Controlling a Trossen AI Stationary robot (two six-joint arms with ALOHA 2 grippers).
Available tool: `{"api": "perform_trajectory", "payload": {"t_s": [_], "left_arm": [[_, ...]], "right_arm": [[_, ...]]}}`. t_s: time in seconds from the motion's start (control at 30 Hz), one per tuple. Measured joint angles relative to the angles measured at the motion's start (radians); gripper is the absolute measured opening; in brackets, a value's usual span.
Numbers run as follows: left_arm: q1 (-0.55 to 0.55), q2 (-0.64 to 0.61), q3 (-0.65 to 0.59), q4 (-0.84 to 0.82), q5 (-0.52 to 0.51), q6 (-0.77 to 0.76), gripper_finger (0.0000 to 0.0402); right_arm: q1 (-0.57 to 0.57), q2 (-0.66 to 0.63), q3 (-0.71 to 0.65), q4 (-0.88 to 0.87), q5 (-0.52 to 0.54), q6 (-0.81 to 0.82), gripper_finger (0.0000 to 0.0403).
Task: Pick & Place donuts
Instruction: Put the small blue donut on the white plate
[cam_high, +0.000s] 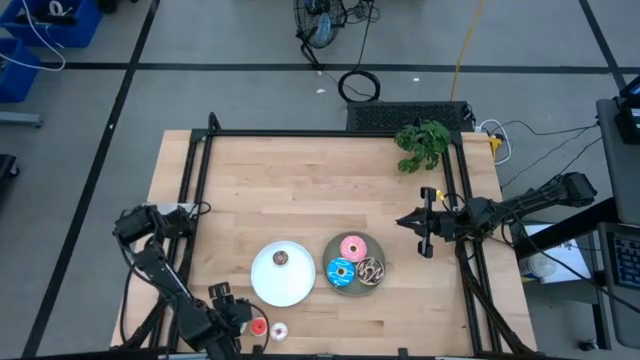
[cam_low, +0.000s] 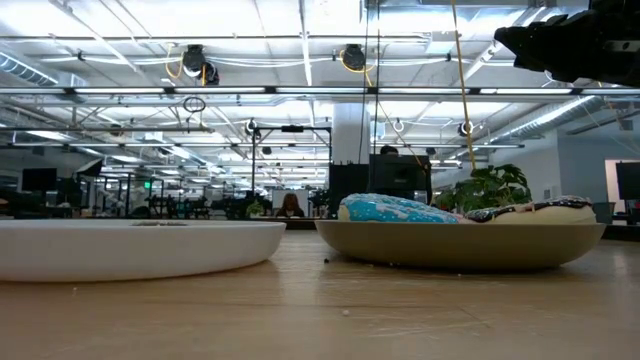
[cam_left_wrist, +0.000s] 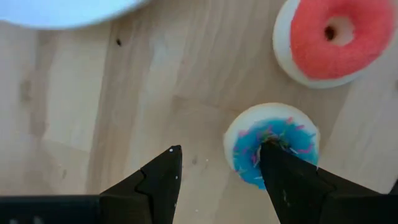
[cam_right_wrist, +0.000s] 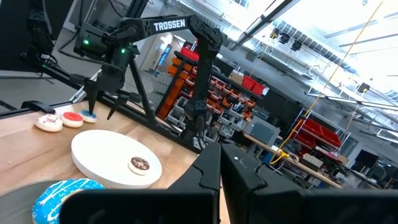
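The left claw (cam_left_wrist: 217, 165), spread open, has the tiny blue donut (cam_left_wrist: 272, 142) on the surface (cam_high: 300, 190) under one finger; next it must clench. The right claw (cam_high: 424, 222) waits clenched.

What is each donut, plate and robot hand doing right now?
Left gripper: open, one finger poked into the tiny blue donut.
Right gripper: shut, empty, over the table's right side.
Tiny red donut: on the table.
White plate: holds a tiny brown donut.
Grey plate: holds three bigger donuts.

Green plant (cam_high: 423, 144) at table's (cam_high: 300, 190) far edge; white plate (cam_high: 297, 285) beside grey plate (cam_high: 334, 252)
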Motion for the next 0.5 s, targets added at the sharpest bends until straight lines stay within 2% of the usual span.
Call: {"api": "perform_trajectory", "payload": {"t_s": [0.23, 0.5], "left_arm": [[0.001, -0.001, -0.053, 0.090, 0.019, -0.003, 0.0218], [0.007, -0.001, -0.055, 0.121, -0.014, 0.057, 0.0218]], "right_arm": [[0.000, 0.000, 0.000, 0.000, 0.000, 0.000, 0.0000], [0.000, 0.000, 0.000, 0.000, 0.000, 0.001, 0.0000]]}}
